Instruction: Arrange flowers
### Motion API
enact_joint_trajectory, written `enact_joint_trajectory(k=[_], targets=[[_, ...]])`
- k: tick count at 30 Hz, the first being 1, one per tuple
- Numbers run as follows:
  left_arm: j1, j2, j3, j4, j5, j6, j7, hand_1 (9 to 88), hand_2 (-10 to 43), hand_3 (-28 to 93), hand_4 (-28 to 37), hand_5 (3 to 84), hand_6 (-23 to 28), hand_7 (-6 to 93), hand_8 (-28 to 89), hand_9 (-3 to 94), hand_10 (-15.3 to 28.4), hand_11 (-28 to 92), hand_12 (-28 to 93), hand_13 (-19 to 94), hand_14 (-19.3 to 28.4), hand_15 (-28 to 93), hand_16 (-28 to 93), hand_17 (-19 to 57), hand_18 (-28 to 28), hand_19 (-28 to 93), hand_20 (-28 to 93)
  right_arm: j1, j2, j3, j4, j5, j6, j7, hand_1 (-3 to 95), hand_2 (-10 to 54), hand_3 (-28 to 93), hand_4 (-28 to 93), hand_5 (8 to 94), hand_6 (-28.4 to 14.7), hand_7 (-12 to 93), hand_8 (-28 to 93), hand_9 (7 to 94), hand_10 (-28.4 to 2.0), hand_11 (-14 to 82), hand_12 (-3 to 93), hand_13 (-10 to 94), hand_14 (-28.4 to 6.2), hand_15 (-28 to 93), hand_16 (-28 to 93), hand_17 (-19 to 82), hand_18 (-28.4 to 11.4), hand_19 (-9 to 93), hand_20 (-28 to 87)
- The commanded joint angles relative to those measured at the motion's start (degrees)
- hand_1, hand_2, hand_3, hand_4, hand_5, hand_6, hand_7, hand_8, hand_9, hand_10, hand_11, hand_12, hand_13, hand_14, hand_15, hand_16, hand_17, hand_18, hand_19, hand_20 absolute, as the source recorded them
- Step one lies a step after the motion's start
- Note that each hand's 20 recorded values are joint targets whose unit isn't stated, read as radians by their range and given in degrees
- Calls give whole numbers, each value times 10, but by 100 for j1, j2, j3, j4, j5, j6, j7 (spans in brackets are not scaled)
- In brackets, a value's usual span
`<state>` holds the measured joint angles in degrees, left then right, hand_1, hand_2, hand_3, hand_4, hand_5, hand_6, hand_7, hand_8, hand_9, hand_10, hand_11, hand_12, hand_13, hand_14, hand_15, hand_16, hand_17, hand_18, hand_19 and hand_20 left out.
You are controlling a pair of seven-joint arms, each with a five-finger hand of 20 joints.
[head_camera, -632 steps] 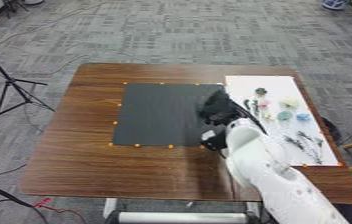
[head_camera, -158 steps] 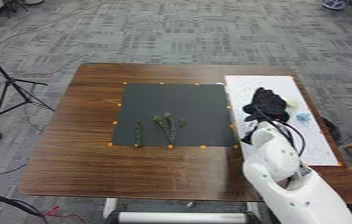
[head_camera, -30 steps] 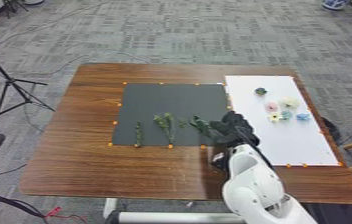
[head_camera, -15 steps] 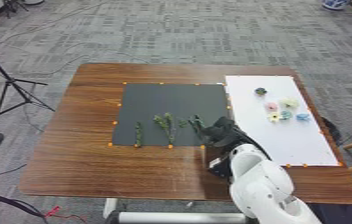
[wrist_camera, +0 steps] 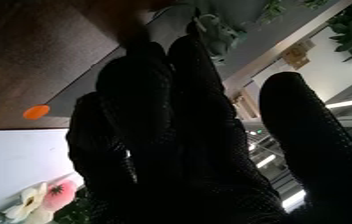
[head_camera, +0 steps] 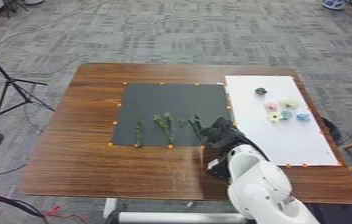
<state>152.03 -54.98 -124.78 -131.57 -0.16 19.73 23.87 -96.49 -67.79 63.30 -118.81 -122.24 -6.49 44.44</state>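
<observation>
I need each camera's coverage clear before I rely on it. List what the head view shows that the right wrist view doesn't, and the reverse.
Head view's own: tripod, blue flower.
Right wrist view's own: strip light.
Shared: right hand, table, black mat, pink flower.

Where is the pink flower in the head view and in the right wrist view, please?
Head view: the pink flower is on the right side, among the other blooms.
Right wrist view: it is beside a cream flower, near the right hand.
Shared landmark: the white sheet under it.
</observation>
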Motion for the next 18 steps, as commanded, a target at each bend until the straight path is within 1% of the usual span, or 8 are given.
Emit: enact_joint_trajectory(k=[1,2,5,8,10,12,15,18], targets=[[13,-88,16,-7,-68,36,56,224,178,700,-283,367,87,84,-74,297,140,133,111,213,142,260,-39,-50,119,242,110,-50,0,-133,52,-324,95,134,262,136,739,-151,604,-120,482,-144,692,-233,161,149,789,-118,602,236,399,-284,919,246],[29,-95,5,-13,-84,19,76,224,178,699,-283,367,87,84,-74,296,140,134,111,213,142,260,-40,-50,119,242,109,-54,5,-139,56,-385,157,168,262,135,739,-151,607,-118,480,-145,694,-232,161,148,790,-118,600,235,399,-284,919,244],[24,-104,-45,-9,-17,24,49,223,178,700,-283,367,88,85,-73,296,140,134,110,213,142,261,-40,-50,118,242,109,-55,60,-134,76,-563,428,191,260,130,736,-152,605,-119,474,-146,692,-235,160,148,792,-116,599,233,399,-284,921,239],[3,-81,-115,11,-71,15,83,223,178,701,-283,367,87,84,-73,296,140,133,110,213,142,261,-40,-50,118,242,109,-6,191,-256,155,-1039,1044,305,262,101,736,-152,558,-135,482,-152,672,-246,166,155,791,-113,607,233,405,-284,928,234],[12,-88,-200,6,-51,20,103,221,176,703,-283,367,87,84,-73,296,140,133,110,213,141,261,-41,-51,118,244,110,-10,233,-186,123,-1089,1159,312,263,87,740,-150,515,-147,512,-165,660,-253,182,162,789,-113,618,235,413,-284,931,243],[-23,-77,-270,19,-44,11,79,222,176,702,-283,367,87,84,-73,296,140,133,110,213,141,261,-41,-51,118,244,109,5,259,-88,81,-991,1221,371,262,79,741,-150,494,-155,532,-179,657,-257,200,169,788,-113,625,238,417,-284,932,251],[-108,-44,-305,44,-49,32,88,221,176,702,-283,366,86,84,-73,297,139,133,110,213,141,261,-41,-51,118,244,109,63,419,43,191,-1222,1421,354,260,74,739,-151,481,-160,546,-188,661,-260,210,171,791,-113,630,239,422,-284,932,258],[-153,-6,-338,43,-17,22,52,221,177,702,-283,366,86,84,-73,296,138,132,110,213,141,260,-41,-50,118,244,109,17,699,240,342,-1644,1729,288,281,49,737,-162,479,-147,472,-181,633,-258,206,170,773,-114,641,248,405,-284,932,256]])
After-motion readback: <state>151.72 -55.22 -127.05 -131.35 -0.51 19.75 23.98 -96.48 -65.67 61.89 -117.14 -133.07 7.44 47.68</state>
